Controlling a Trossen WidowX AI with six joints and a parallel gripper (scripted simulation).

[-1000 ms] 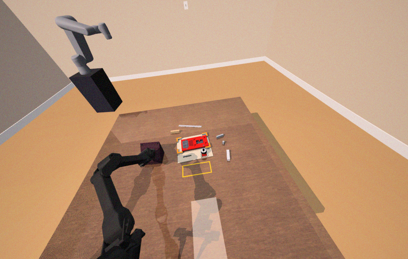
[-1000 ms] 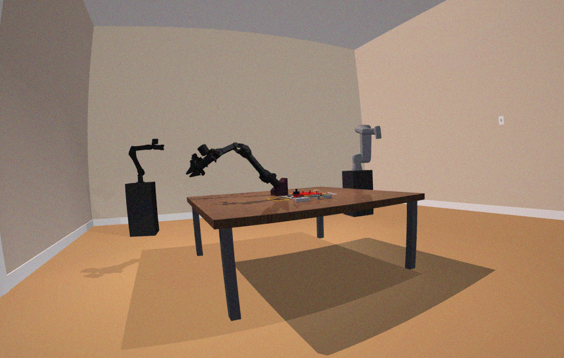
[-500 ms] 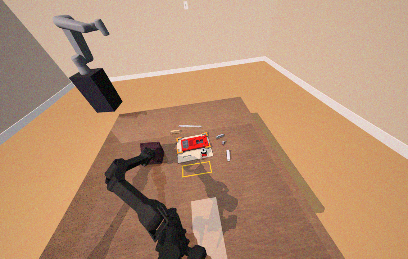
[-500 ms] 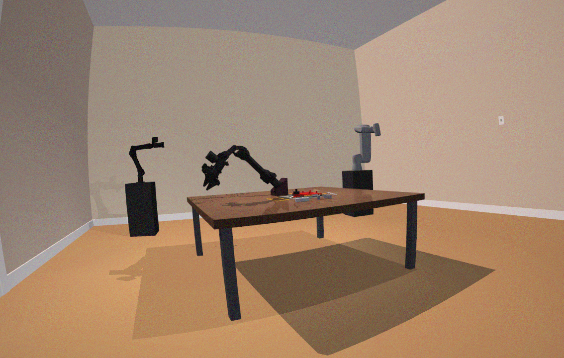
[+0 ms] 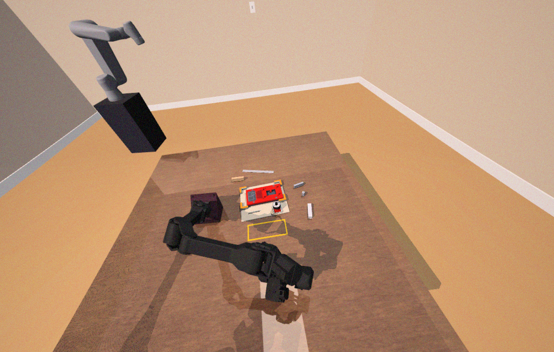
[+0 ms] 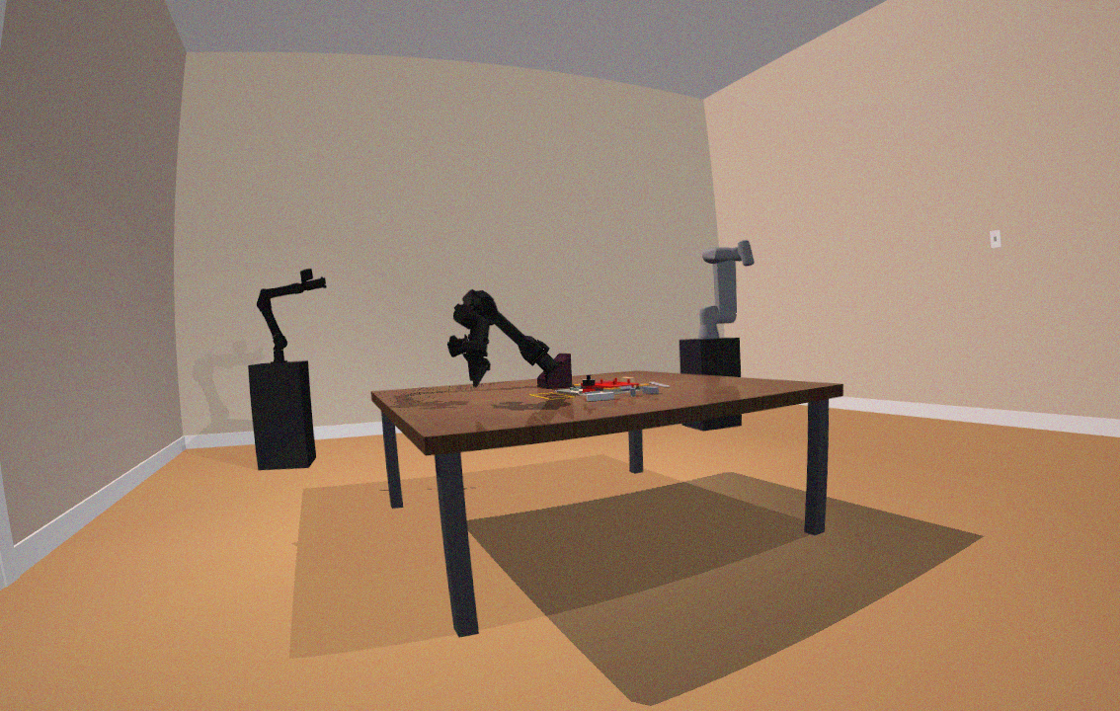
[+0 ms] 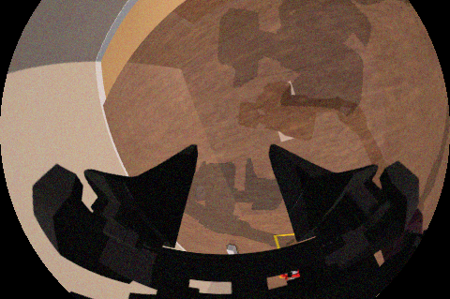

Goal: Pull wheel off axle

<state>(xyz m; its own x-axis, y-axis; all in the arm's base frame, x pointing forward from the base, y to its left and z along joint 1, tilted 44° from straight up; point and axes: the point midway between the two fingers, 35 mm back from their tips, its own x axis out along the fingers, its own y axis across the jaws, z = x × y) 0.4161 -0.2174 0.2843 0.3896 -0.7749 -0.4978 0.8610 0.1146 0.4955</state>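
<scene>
Wheel (image 5: 277, 207) behind marked area (image 5: 266, 230), touching neither.

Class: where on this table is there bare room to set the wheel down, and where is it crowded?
Bare wood lies inside the yellow marked area, between the white board and the open claw. Crowded: around the red fixture, with the wheel and grey bars close by.

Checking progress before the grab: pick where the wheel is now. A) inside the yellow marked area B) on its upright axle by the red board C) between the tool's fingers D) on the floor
B: the wheel sits on its axle beside the red board; the open tool holds nothing, far off.
</scene>
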